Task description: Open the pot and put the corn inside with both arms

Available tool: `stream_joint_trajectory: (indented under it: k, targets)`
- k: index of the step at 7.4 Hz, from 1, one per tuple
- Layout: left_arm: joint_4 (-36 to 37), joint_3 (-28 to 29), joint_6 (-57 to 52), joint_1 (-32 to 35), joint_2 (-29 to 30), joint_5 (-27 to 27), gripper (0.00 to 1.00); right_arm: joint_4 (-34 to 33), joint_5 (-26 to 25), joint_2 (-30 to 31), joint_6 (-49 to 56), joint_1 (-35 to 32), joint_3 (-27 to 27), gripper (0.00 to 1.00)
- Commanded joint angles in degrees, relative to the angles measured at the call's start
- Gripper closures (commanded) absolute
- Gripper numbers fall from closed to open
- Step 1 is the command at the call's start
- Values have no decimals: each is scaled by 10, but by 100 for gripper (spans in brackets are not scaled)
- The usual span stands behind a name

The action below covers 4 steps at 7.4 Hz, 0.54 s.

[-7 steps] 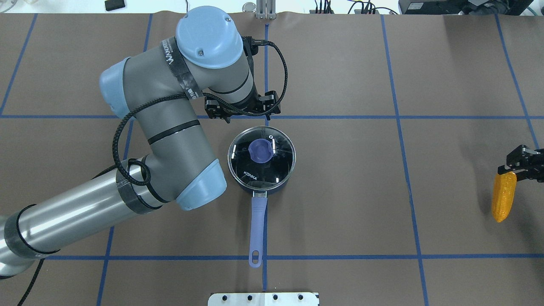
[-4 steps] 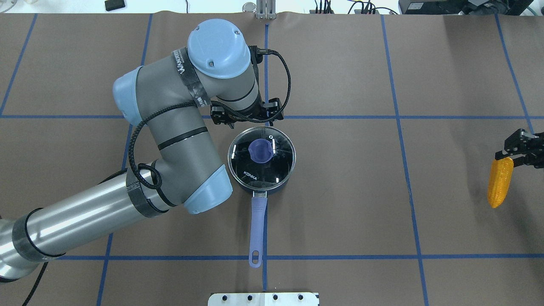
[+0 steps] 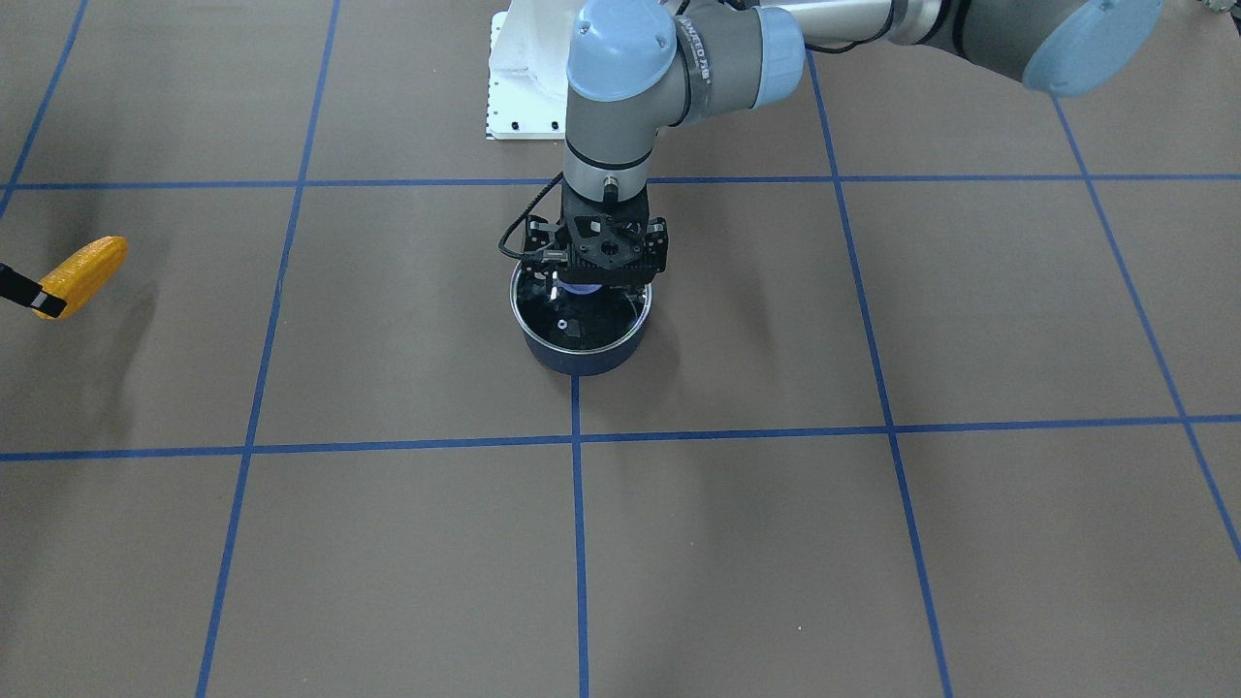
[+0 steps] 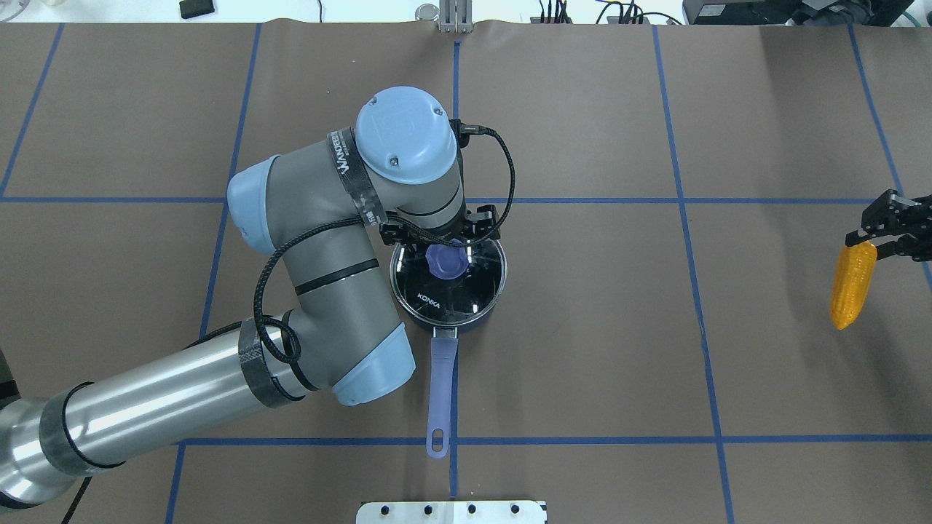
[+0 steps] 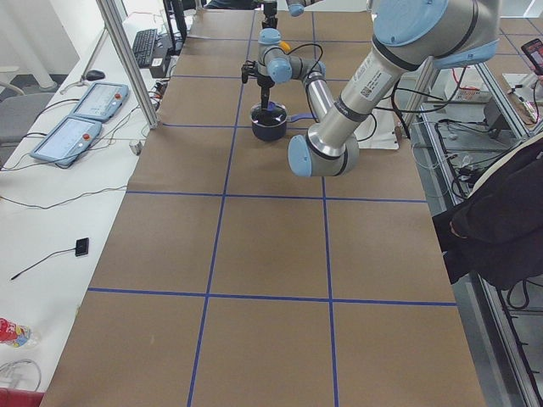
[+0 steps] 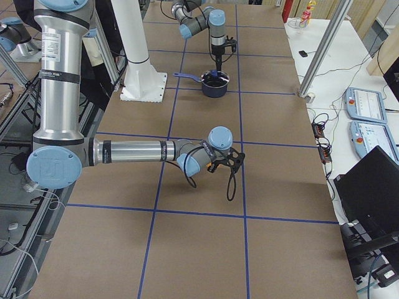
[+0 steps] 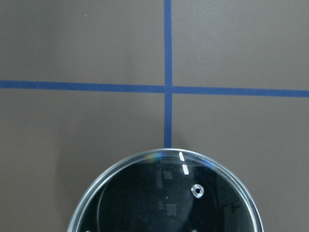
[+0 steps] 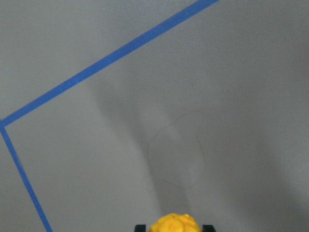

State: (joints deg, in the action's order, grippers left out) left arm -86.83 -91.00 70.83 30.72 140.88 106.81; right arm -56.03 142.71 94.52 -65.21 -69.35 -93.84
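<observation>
The dark navy pot (image 4: 477, 314) stands mid-table with its glass lid (image 4: 437, 295) on and its lavender handle (image 4: 440, 378) pointing toward the robot. The lid's purple knob (image 4: 445, 262) shows just below my left gripper (image 4: 443, 244), which hangs open over the lid's far half and is apart from the knob (image 3: 580, 289). The left wrist view shows mostly the table, with part of the lid. My right gripper (image 4: 870, 240) is shut on the top end of the yellow corn (image 4: 848, 285), which hangs above the table at the far right. The corn also shows in the front view (image 3: 87, 273).
Brown table cover with a blue tape grid (image 4: 684, 200). A white mounting plate (image 4: 451, 511) lies at the near edge, behind the pot's handle. Cables and equipment (image 4: 553, 11) line the far edge. The left arm's wrist (image 4: 371, 364) sits close beside the pot.
My left arm has swung toward the pot, and its gripper has gone from beyond the lid to over it. My right gripper has carried the corn farther from the robot and slightly inward.
</observation>
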Motion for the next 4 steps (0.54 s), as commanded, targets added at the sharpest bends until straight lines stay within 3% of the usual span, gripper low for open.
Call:
stream_joint_trajectory:
  k: [1, 4]
  targets:
    - [0, 0, 3, -7, -3, -7, 3, -7, 0, -8, 1, -3, 0, 54]
    - [1, 0, 3, -9, -6, -8, 35, -8, 0, -13, 1, -5, 0, 54]
